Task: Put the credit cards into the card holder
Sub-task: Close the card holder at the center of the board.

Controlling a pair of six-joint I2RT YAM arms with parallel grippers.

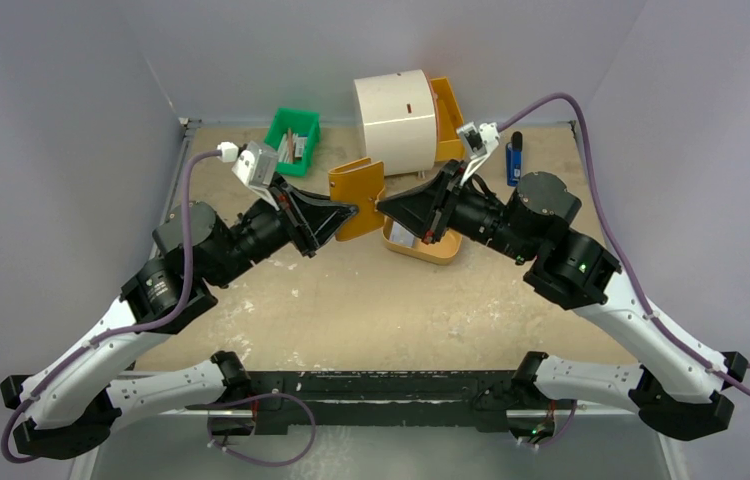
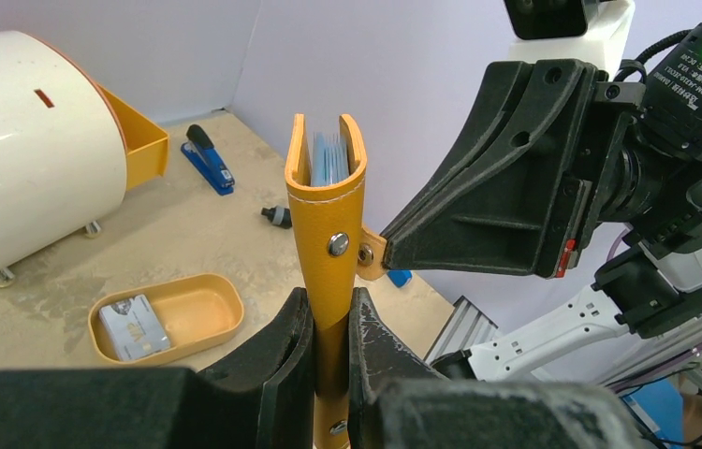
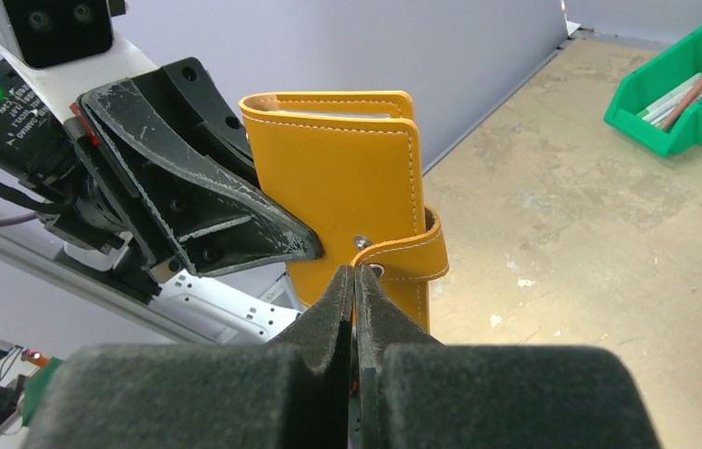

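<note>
The orange-tan card holder [image 1: 356, 195] hangs upright above the table middle. My left gripper [image 2: 330, 313] is shut on its lower spine [image 2: 329, 234], and pale blue card edges [image 2: 329, 159] show in its open top. My right gripper [image 3: 355, 276] is shut on the holder's snap strap [image 3: 413, 254], pinching the tab beside the stud. From the right wrist, the holder's flat side [image 3: 347, 178] faces me with the left fingers [image 3: 235, 206] beside it. More credit cards [image 2: 135, 325] lie in the oval orange tray [image 2: 207, 299] on the table.
A white round box [image 1: 393, 118] with an orange drawer [image 1: 446, 115] stands at the back. A green bin [image 1: 293, 138] of sticks sits back left, a blue stapler [image 1: 514, 155] back right. The oval tray [image 1: 436, 250] lies under the right gripper.
</note>
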